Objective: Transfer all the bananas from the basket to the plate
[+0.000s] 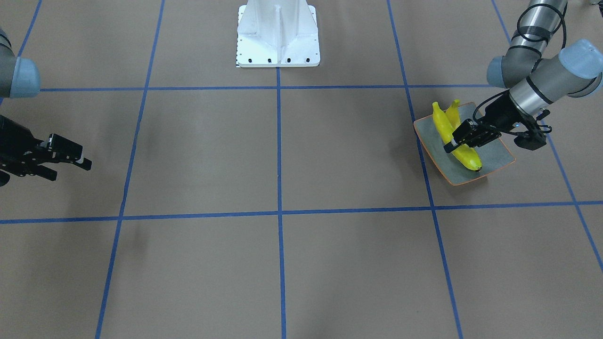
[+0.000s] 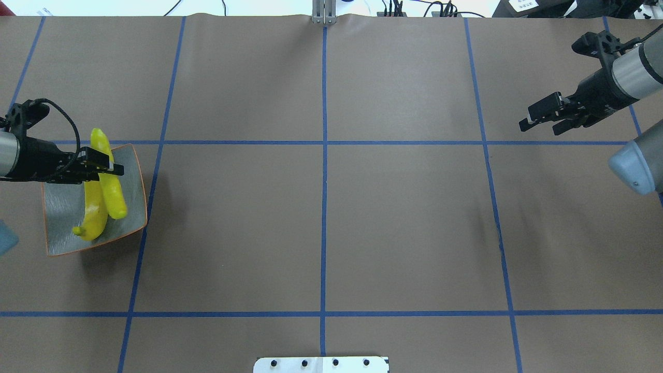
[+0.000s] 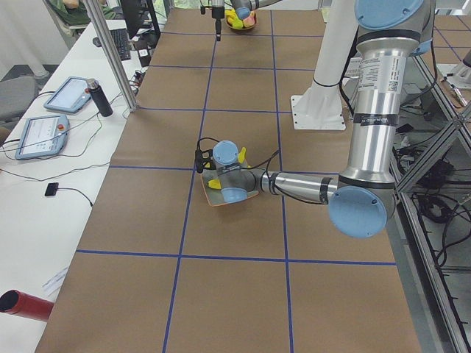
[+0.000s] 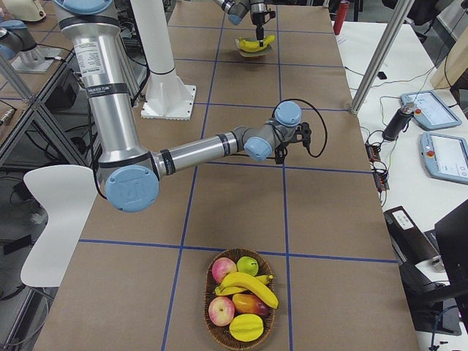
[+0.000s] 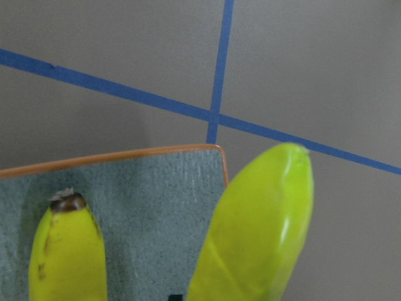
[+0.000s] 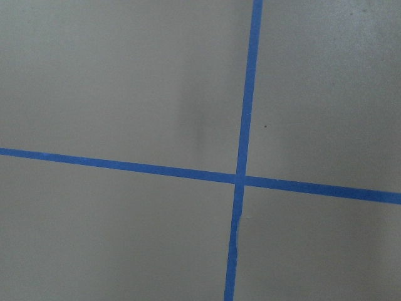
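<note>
The grey-green plate (image 2: 62, 207) with an orange rim lies at the table's left end, two yellow bananas on it. One banana (image 2: 93, 217) lies flat. The other banana (image 2: 114, 194) rests across it, its far tip (image 5: 282, 169) past the plate's rim (image 5: 156, 150). My left gripper (image 2: 106, 168) sits over this upper banana's middle, fingers opening around it. The basket (image 4: 238, 307) stands at the table's opposite end and holds more bananas (image 4: 252, 285) among other fruit. My right gripper (image 2: 538, 124) hangs open and empty above bare table, away from the basket.
Apples and other fruit fill the basket around the bananas. The white robot base (image 1: 278, 37) stands at the table's middle edge. Two tablets (image 4: 439, 146) and a dark bottle (image 4: 398, 121) lie on a side bench.
</note>
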Robot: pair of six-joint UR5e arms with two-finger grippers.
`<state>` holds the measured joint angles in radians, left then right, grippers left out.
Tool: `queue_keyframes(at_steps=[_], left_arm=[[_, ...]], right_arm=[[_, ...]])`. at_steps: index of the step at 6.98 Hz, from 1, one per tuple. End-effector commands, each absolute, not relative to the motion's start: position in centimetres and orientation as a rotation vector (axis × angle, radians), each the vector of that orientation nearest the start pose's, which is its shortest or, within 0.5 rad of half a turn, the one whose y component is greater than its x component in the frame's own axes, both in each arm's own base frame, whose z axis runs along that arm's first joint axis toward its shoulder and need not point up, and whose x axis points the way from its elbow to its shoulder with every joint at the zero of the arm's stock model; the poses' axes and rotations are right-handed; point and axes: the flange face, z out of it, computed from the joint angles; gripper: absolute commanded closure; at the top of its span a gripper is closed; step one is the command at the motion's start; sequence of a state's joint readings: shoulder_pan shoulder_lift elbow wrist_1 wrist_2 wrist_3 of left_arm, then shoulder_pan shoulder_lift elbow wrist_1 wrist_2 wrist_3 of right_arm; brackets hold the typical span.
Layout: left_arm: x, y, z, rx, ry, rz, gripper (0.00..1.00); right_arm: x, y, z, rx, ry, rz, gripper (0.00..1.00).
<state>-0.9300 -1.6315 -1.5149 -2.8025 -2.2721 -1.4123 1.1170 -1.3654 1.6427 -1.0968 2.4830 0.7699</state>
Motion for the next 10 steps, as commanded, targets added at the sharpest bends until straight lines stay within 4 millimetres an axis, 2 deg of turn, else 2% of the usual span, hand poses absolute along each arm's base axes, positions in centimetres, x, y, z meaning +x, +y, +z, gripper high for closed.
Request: queue_keyframes(at_steps=[1, 3, 4, 5, 6, 8, 9, 10], left_arm=[[25.5, -46.0, 51.4, 0.125, 1.321, -0.196, 0.00], [23.7, -46.5, 51.7, 0.172, 1.312, -0.164, 0.00], [21.1, -47.3, 51.8, 0.152, 1.323, -0.177, 0.00], [17.8, -48.2, 51.6, 0.145, 1.336, -0.184, 0.00], [15.7, -49.0, 51.8, 0.171, 1.316, -0.182, 0.00], [11.0, -51.4, 53.5, 0.278, 1.189, -0.128, 0.00], [9.8, -52.4, 53.8, 0.309, 1.141, -0.089, 0.00], [10.1, -53.0, 53.0, 0.321, 1.144, -0.075, 0.00]], right_arm=[[-20.4, -54.3, 44.8, 0.068, -1.104, -0.053, 0.00], [-20.1, -54.4, 45.8, 0.088, -1.067, -0.026, 0.00], [-19.6, -54.6, 46.3, 0.098, -1.052, -0.017, 0.00], [-18.0, -55.1, 47.4, 0.105, -1.038, 0.005, 0.00], [-16.4, -55.2, 50.0, 0.128, -1.007, -0.031, 0.00], [-10.9, -55.1, 57.9, 0.178, -0.858, -0.136, 0.00], [-6.1, -55.5, 60.5, 0.163, -0.760, -0.194, 0.00], [-2.5, -55.9, 61.5, 0.117, -0.653, -0.245, 0.00]])
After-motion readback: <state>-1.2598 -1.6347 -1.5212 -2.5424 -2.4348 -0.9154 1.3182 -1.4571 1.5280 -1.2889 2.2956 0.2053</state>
